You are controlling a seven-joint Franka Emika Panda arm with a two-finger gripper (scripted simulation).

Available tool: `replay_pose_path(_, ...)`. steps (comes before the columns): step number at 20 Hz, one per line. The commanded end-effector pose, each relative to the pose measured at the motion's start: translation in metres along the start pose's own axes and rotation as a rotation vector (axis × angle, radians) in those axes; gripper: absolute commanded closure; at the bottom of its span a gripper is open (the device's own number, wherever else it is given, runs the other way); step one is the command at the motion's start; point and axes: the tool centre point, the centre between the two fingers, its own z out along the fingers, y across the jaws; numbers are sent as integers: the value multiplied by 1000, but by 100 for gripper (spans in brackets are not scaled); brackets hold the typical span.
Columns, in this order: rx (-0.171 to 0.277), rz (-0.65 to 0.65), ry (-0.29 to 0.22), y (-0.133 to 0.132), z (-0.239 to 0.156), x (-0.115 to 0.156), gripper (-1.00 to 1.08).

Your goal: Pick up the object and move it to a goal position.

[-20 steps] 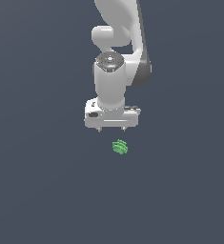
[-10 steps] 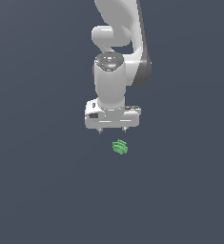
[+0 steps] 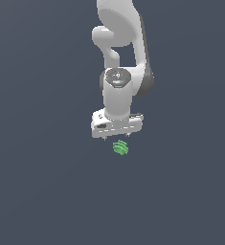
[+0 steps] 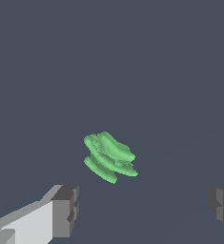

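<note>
The object [image 3: 120, 148] is a tiny bright green ridged piece lying on the dark grey floor. In the exterior view it sits just below my white gripper [image 3: 117, 137], a little to the exterior view's right of its middle. The gripper points down and hangs close above the object without touching it. In the wrist view the object [image 4: 108, 157] lies ahead of the gap between the two fingertips [image 4: 66, 209], which stand wide apart. The gripper [image 4: 144, 207] is open and empty.
The flat dark grey floor [image 3: 42, 191] spreads all around with nothing else on it. The white arm [image 3: 121, 48] rises above the gripper.
The gripper has come down a little toward the object. The object has not moved.
</note>
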Motion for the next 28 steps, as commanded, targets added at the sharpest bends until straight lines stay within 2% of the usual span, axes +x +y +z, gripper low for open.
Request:
replay_pose_path(1,-5,-63,-7,-8,19,1,-92)
replay_pose_path(9,-9,-179,-18,-22,52,2,-92)
replay_pose_path(16,-9,-177,-19,-22,58,1,-92)
replay_pose_path(24,-9,-182,-18,-22,96,-1,-92)
replay_pose_path(28,-9,-184,-18,-22,103,0,-92)
